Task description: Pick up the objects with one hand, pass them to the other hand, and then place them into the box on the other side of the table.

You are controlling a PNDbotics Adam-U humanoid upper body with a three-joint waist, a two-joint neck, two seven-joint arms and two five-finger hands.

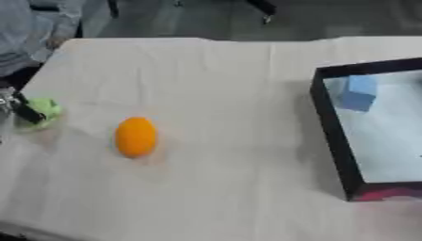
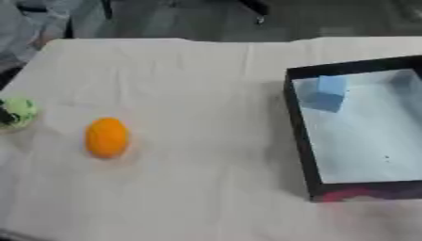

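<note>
An orange ball-shaped object [image 1: 136, 136] lies on the cream cloth, left of the table's middle. At the far left edge sits a small light-green object [image 1: 47, 109]. My left hand [image 1: 25, 112] is mostly cut off by the picture's edge, and a dark finger curls across the green object. On the right stands a black-walled box [image 1: 329, 127] with a pale floor, and a blue cube [image 1: 359, 93] rests in its far left corner. My right hand shows in neither view.
The cloth-covered table [image 1: 214, 75] ends at the far edge, with dark floor beyond it. The box's near wall shows a red patch [image 1: 387, 192]. Open cloth lies between the orange object and the box.
</note>
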